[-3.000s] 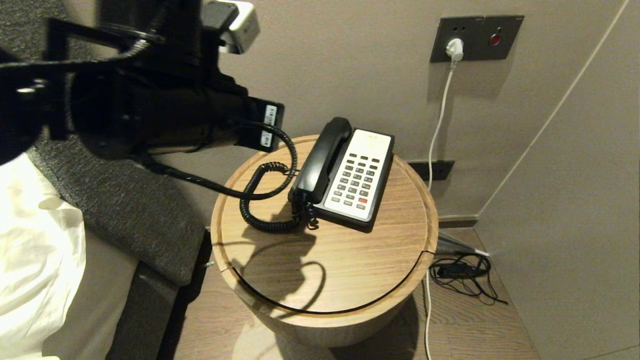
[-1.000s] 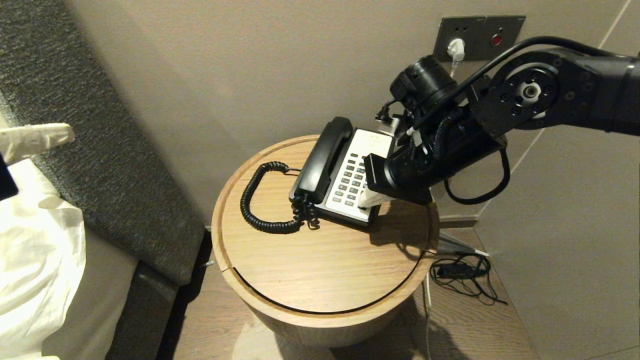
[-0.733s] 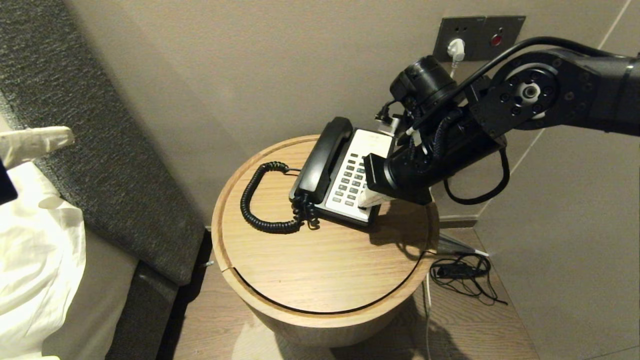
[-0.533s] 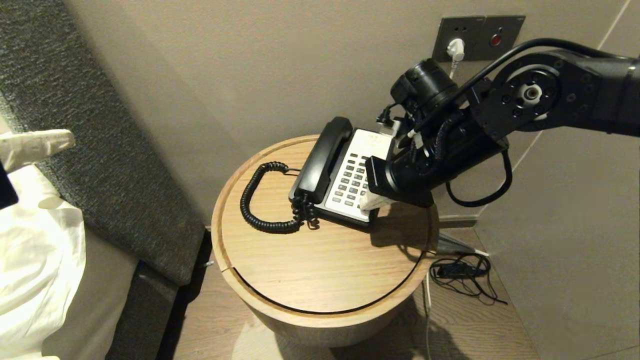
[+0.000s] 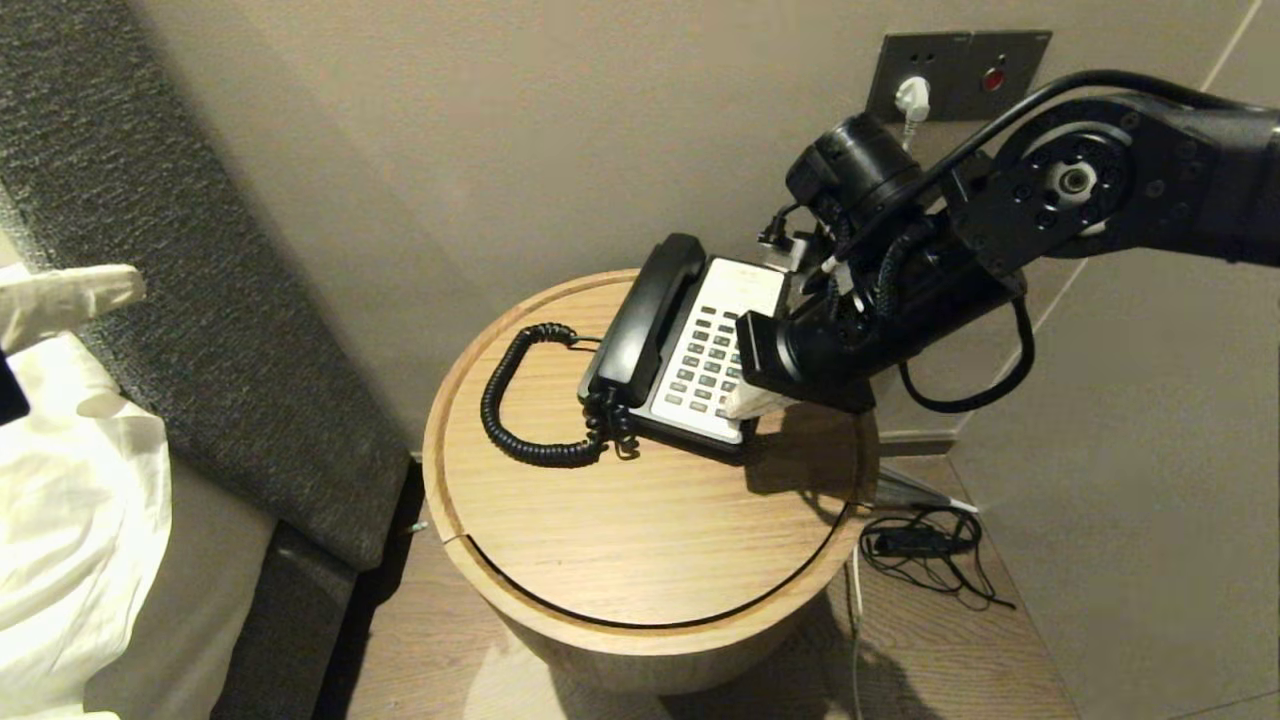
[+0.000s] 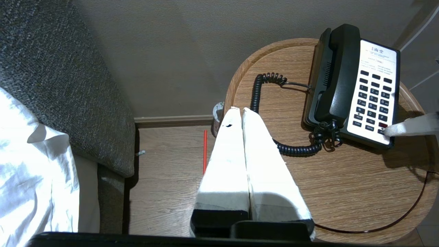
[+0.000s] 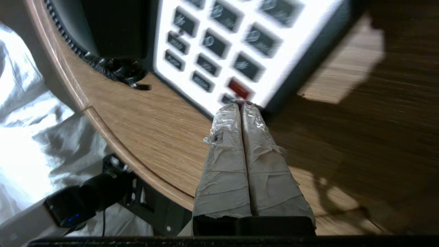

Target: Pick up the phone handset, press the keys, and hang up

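- Phone handset (image 5: 645,318) lies on its cradle, on the round wooden worktop (image 5: 640,540).
- Right gripper (image 7: 240,106), jaws together, touches the keypad's (image 5: 712,352) near corner.
- Left gripper (image 6: 239,110), jaws together, hangs well apart.

1 phone (image 5: 700,350), 1 handset (image 5: 645,315), 1 coiled cord (image 5: 525,410), 1 round table (image 5: 640,540), 2 tools (image 5: 745,405) (image 6: 238,113).

Hotel bedroom: bedside phone (image 5: 700,345), pillow (image 5: 70,530)

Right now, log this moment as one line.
right gripper: shut, tips at keypad corner | handset: on cradle | left gripper: shut, parked
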{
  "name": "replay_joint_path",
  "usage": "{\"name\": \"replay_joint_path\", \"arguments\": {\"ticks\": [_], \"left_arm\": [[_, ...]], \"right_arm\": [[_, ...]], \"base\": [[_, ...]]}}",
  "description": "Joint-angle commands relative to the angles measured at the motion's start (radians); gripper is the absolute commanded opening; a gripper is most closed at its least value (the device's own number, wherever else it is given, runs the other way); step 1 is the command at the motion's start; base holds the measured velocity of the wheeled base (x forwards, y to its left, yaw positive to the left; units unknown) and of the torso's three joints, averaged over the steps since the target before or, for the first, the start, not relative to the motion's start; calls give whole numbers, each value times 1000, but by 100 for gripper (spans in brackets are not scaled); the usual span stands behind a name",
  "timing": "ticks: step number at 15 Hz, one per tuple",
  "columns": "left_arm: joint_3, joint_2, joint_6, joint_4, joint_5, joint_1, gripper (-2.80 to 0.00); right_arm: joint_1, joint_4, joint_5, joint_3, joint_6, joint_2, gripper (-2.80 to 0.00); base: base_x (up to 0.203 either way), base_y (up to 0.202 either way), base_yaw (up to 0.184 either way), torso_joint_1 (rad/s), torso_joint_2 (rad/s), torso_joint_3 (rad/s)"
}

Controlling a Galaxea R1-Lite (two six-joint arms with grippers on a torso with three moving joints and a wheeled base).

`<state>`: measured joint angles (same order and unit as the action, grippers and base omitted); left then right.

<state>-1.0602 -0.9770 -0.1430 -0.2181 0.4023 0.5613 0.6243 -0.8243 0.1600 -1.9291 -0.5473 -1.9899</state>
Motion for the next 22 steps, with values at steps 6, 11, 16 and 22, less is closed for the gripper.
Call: {"name": "replay_joint_path", "arguments": {"ticks": [6, 11, 16, 22], "left_arm": [[15, 23, -1, -11, 7, -3, -280], [154, 131, -5, -9, 12, -85, -280], [363, 352, -9, -7, 35, -288, -280], [622, 693, 36, -71, 34, -538, -280]], "right_arm": [[2, -112, 3, 27, -38, 306, -280], [-86, -117, -3, 216, -58, 580, -280], [-271, -112, 5, 395, -93, 888, -280], [-465, -162, 11, 469, -130, 1117, -280]], "base": [[0, 0, 0, 0, 0, 0], [0, 0, 0, 0, 0, 0], [0, 0, 0, 0, 0, 0], [0, 0, 0, 0, 0, 0]]}}
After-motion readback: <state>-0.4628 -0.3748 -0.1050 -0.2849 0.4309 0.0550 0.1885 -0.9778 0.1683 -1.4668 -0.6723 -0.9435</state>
